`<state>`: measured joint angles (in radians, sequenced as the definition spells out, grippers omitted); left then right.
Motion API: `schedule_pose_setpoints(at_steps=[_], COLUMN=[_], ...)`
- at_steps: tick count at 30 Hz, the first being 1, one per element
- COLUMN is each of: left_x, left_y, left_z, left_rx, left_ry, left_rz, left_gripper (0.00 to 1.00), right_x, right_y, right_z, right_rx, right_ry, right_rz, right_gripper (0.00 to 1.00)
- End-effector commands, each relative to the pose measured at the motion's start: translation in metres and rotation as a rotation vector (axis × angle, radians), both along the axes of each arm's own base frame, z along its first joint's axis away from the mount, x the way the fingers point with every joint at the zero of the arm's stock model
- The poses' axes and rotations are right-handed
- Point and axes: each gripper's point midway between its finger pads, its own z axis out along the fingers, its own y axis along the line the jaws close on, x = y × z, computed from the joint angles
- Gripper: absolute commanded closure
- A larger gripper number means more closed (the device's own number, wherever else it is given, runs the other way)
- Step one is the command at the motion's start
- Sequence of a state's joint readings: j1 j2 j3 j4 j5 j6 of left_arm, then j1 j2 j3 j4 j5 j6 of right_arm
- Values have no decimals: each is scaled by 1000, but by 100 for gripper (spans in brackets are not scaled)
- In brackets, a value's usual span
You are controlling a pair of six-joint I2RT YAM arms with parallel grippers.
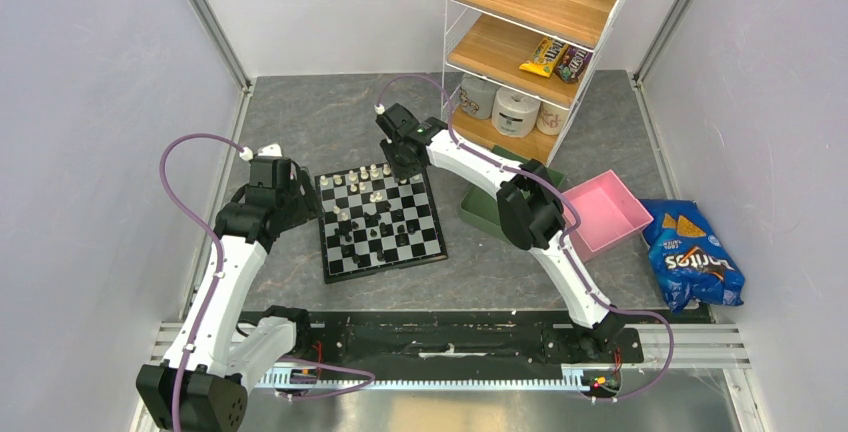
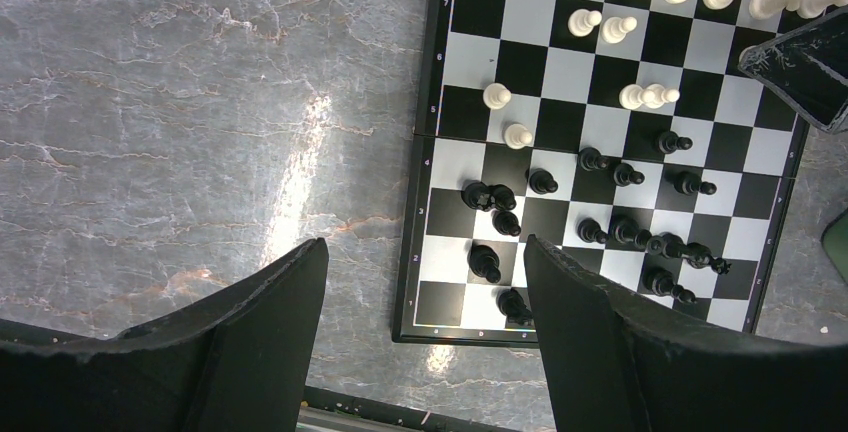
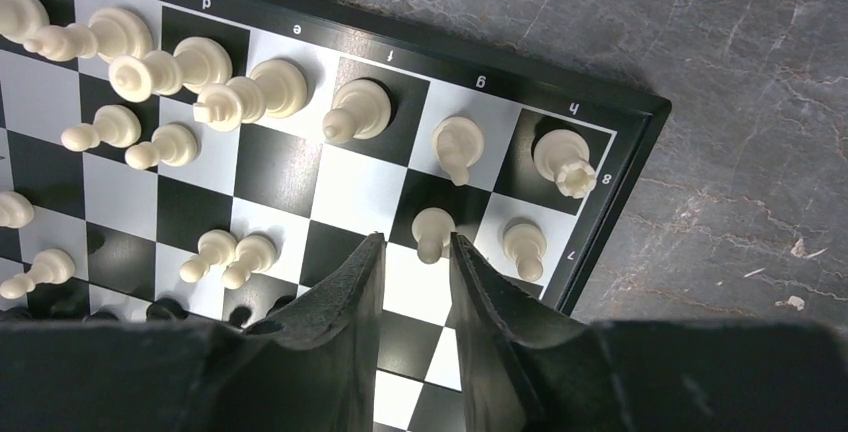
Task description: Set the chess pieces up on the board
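The board [image 1: 385,264] lies mid-table between the arms. Cream-white pieces [image 1: 365,174] stand mostly along its far rows, and black pieces [image 1: 385,232] are scattered over its near half. My right gripper [image 1: 405,167] hovers over the far right corner. In the right wrist view its jaws [image 3: 415,242] stand a little apart with nothing between them, and a white pawn [image 3: 432,232] stands just beyond the tips. My left gripper [image 1: 300,197] is wide open and empty [image 2: 425,247] above the table just left of the board. Black pieces [image 2: 625,227] show ahead of it.
A green tray [image 1: 485,214] and a pink tray [image 1: 605,210] lie right of the board. A wire shelf [image 1: 530,42] with snacks and rolls stands at the back right. A blue chips bag [image 1: 695,262] lies at the far right.
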<state>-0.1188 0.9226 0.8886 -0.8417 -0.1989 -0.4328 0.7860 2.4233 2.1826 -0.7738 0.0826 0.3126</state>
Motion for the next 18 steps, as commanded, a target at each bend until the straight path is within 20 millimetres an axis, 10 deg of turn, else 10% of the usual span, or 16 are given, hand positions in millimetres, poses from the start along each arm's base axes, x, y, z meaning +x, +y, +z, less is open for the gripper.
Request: schedule_pose_setpoints(at_steps=[1, 10, 18], left_x=[3, 3, 2], left_y=[-2, -1, -1], left_z=[1, 2, 3], left_rx=[-18, -20, -19], left_ry=[-17, -22, -22], left_rz=[0, 3, 3], left_gripper=[21, 21, 21], right_x=[4, -26, -43], right_y=[8, 22, 50], right_z=[51, 82, 50], right_rx=[74, 128, 122], right_ry=[-64, -77, -17], right_rz=[21, 75, 128], right_gripper=[62, 60, 60])
